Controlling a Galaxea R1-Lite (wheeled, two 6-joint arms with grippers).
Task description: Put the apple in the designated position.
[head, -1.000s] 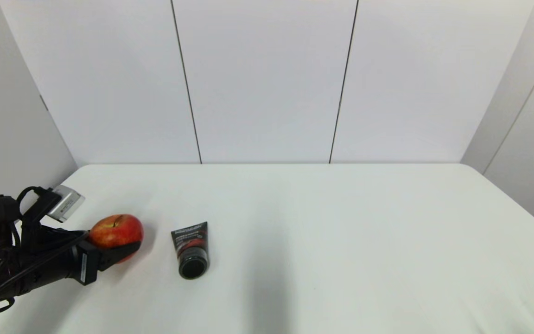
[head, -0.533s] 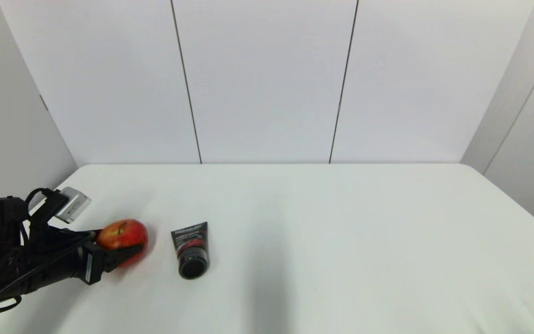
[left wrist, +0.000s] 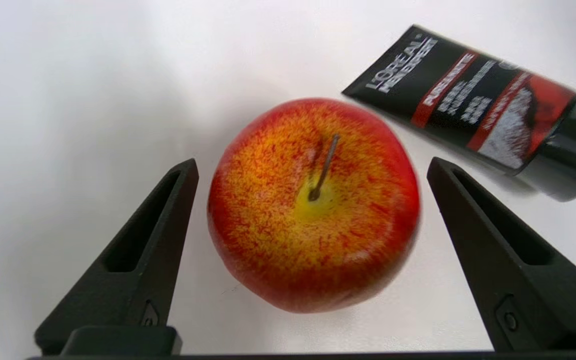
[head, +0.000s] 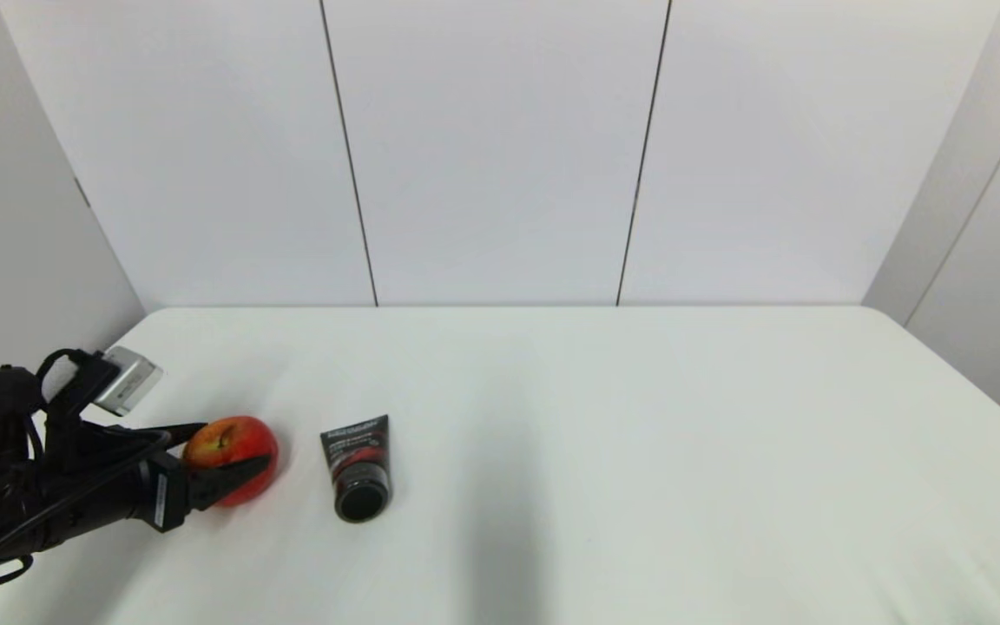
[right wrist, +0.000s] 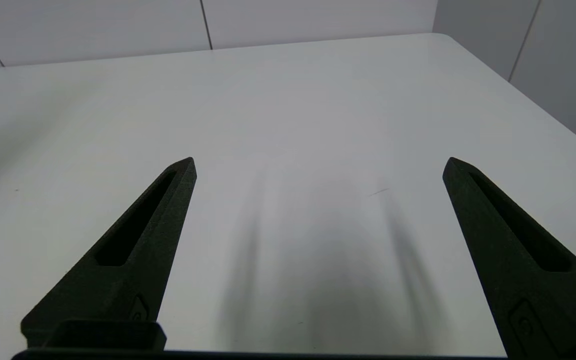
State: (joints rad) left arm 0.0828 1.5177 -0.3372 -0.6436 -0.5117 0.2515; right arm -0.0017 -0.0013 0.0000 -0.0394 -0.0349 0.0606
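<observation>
The black tube (left wrist: 478,107) carries white lettering reading "L'OREAL" with "MEN EXPERT" beneath it; the text on its red stripes is too blurred to read.

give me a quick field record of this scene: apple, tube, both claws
apple: on the white table, stem up, between the left claw's fingers, gaps on both sides
black tube: lying flat beside the apple, on the side of the robot's right, apart from it
left claw: open, astride the apple, not touching
right claw: open, over bare tabletop, out of the head view
</observation>
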